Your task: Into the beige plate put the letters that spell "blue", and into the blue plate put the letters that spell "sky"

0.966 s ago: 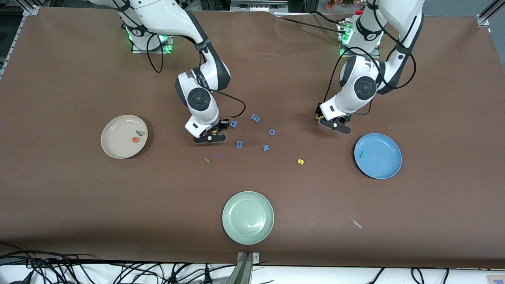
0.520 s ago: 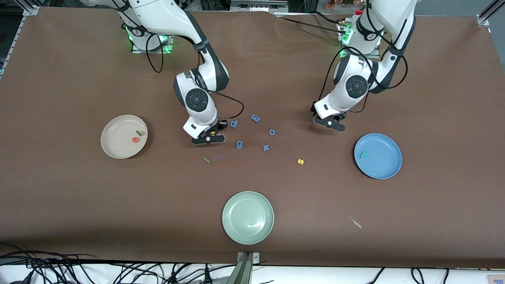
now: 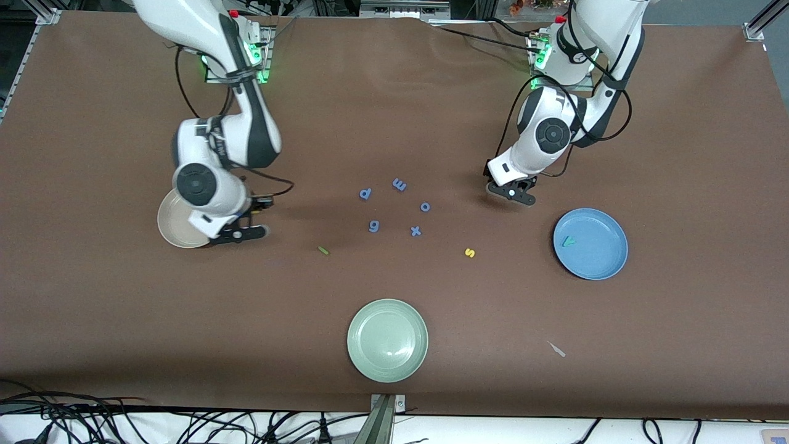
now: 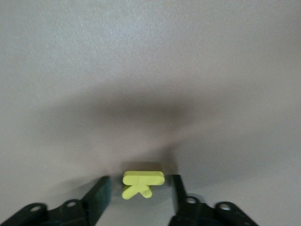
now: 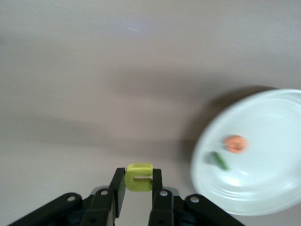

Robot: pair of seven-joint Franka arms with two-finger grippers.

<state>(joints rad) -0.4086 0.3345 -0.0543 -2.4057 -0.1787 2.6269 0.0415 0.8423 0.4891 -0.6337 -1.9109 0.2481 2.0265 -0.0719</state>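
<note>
Clamping the yellow "u" (image 5: 139, 177) between both fingers, my right gripper (image 3: 237, 233) hangs over the tabletop just beside the beige plate (image 3: 169, 229), at the rim facing the table's middle. That plate holds the orange "e" (image 5: 235, 143) and the dark green "l" (image 5: 218, 160). My left gripper (image 3: 513, 192) stands low over the tabletop with its jaws apart, straddling the yellow "k" (image 4: 142, 182) without touching it. The blue plate (image 3: 601, 259), near the left arm's end, holds the teal "y" (image 3: 568, 241). The thin green "l" (image 3: 323, 250) and the yellow "s" (image 3: 470, 252) lie on the tabletop's middle.
</note>
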